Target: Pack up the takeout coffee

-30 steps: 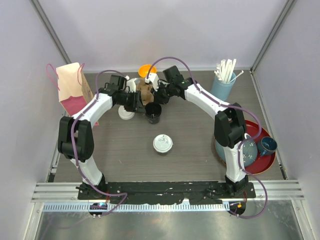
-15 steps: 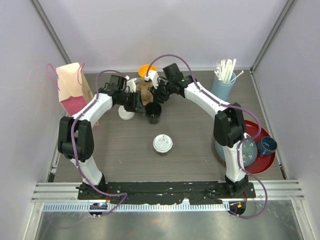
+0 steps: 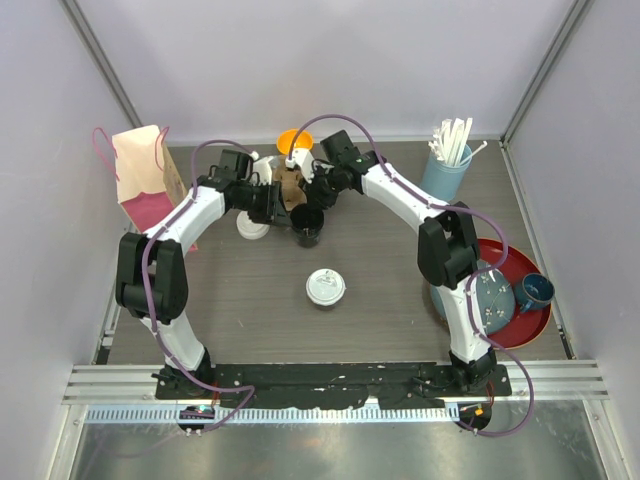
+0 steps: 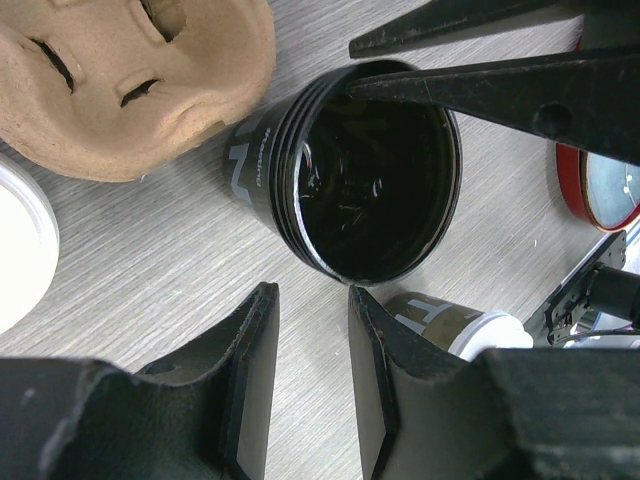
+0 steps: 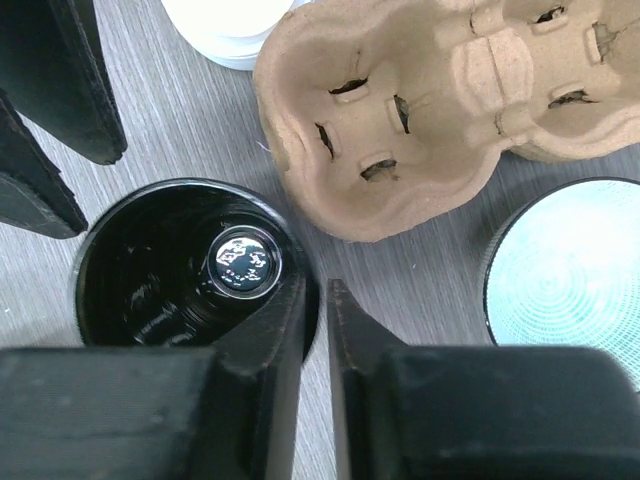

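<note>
Straddling rim of lidless cup [image 4: 255,170]: right gripper [image 5: 316,300], grip unclear | cup is empty | left gripper [image 4: 312,300] half-open, empty

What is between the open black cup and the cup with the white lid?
Nothing but bare table. In the top view, only grey wood separates the open black cup from the lidded cup.

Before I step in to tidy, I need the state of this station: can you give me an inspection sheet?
Surface: dark wood-grain table.
Job's things: open black cup, lidded cup, loose white lid, cardboard carrier, paper bag.
Clutter: straw tumbler, blue mug on red tray, orange dish.
Grippers: left gripper open near the open cup; right gripper straddles its rim, grip unclear.
Cables: purple cables along both arms.
Surroundings: pale enclosure walls.
</note>
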`<state>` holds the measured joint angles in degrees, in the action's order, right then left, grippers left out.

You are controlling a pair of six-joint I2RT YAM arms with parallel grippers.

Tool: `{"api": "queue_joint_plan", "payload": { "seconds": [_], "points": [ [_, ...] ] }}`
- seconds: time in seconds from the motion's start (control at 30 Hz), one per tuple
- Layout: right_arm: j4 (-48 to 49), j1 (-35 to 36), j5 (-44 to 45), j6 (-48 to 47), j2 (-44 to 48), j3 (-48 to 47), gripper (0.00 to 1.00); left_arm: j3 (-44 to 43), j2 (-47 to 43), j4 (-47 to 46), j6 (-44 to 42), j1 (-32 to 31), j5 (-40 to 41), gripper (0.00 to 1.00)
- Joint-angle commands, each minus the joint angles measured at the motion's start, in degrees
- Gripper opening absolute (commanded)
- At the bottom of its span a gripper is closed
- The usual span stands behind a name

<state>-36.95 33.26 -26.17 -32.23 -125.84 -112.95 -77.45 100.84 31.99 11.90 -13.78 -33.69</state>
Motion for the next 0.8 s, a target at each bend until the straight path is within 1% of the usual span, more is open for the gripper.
{"api": "queue_joint_plan", "payload": {
  "seconds": [0.0,0.07,0.13,0.27,0.37,0.63,0.73,0.77],
  "points": [
    [-0.23,0.06,-1.34,-0.64,0.95,-2.54,0.17,-1.92,-0.03,-0.08,-0.39,0.24,-1.02,0.37],
    [-0.32,0.14,-1.42,-0.64,1.38,-2.37,0.14,-1.92,-0.03,0.0,-0.56,0.16,-1.02,0.37],
    [-0.23,0.06,-1.34,-0.64,1.56,-2.19,0.13,-1.92,-0.03,-0.08,-0.56,0.16,-1.02,0.37],
    [0.3,0.14,-0.02,-0.73,2.88,-1.32,0.19,-2.09,0.15,-0.08,-0.56,0.16,-1.02,0.37],
    [1.52,0.23,0.33,-0.56,4.11,0.17,0.19,-2.0,0.33,0.0,-0.65,0.16,-0.94,0.37],
    [3.99,-0.03,-0.37,0.23,6.83,2.47,0.06,-2.44,-0.38,0.53,-1.0,0.42,-0.58,0.36],
    [3.99,-0.82,-3.17,1.46,7.01,2.56,0.01,-2.01,-1.17,0.36,-0.92,0.77,-1.37,0.31],
    [3.99,-1.26,-5.01,1.9,7.01,2.64,0.01,-1.92,-1.26,0.18,-0.65,0.77,-1.64,0.3]
  ]
}}
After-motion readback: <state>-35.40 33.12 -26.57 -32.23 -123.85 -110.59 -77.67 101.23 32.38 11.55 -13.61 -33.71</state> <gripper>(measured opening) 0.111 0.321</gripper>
